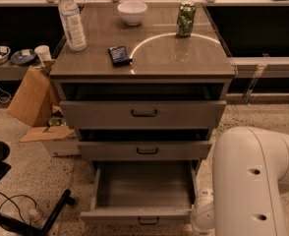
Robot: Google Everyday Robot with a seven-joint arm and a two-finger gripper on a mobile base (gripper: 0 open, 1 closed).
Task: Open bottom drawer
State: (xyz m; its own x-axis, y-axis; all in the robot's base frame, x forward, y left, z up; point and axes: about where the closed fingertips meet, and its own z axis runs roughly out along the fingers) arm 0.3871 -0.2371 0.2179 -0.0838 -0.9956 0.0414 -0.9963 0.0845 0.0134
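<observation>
The gripper is out of sight, somewhere below the smooth white arm [252, 181] at lower right, so its state cannot be told. The bottom drawer [144, 188] stands pulled well out over the speckled floor [46, 176], its plain grey inside bare (a rounded white arm joint sits just beside its right front corner). Its small dark bar handle [148, 221] faces front.

Bottle [72, 19], bowl [132, 11], can [186, 18], dark packet [119, 55]
</observation>
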